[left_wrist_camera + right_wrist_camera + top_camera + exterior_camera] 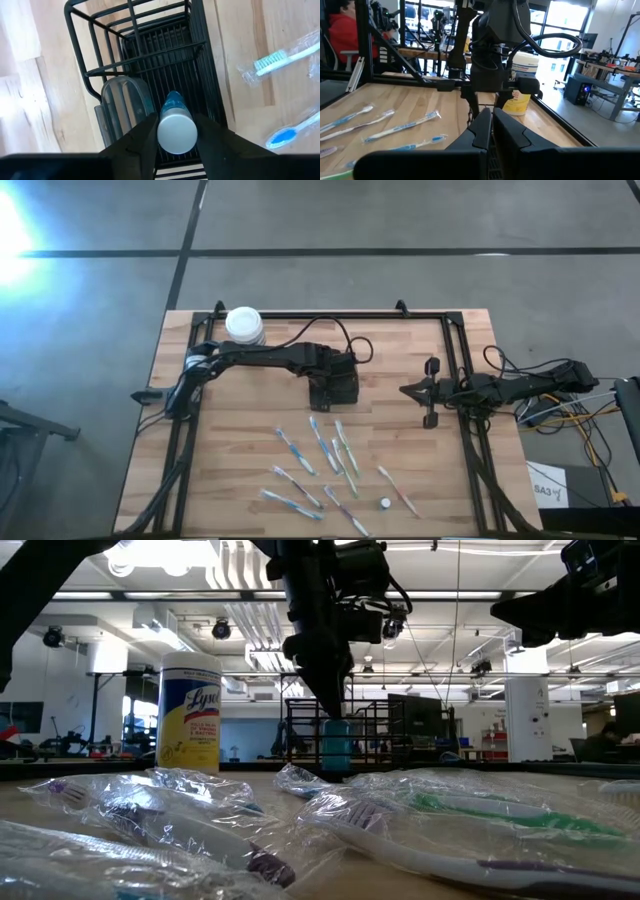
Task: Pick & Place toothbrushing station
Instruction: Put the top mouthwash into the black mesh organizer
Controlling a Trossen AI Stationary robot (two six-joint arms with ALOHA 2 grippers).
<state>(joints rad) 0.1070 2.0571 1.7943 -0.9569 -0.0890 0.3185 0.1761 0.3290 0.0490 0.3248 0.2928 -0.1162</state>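
Left hand (176, 145) (apparently gripping) tube (176, 127), in toothbrushing station (150, 50)

The left end effector (176, 142) grips a white-capped blue tube (176, 127) upright inside the black wire toothbrushing station (150, 50).

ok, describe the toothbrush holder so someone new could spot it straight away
On the wooden table, follow the left arm from the white-lidded jar toward the middle. Under the left gripper stands the toothbrushing station, a black wire rack with compartments. It is the only dark boxy thing there; the wrapped toothbrushes lie flat in front of it.
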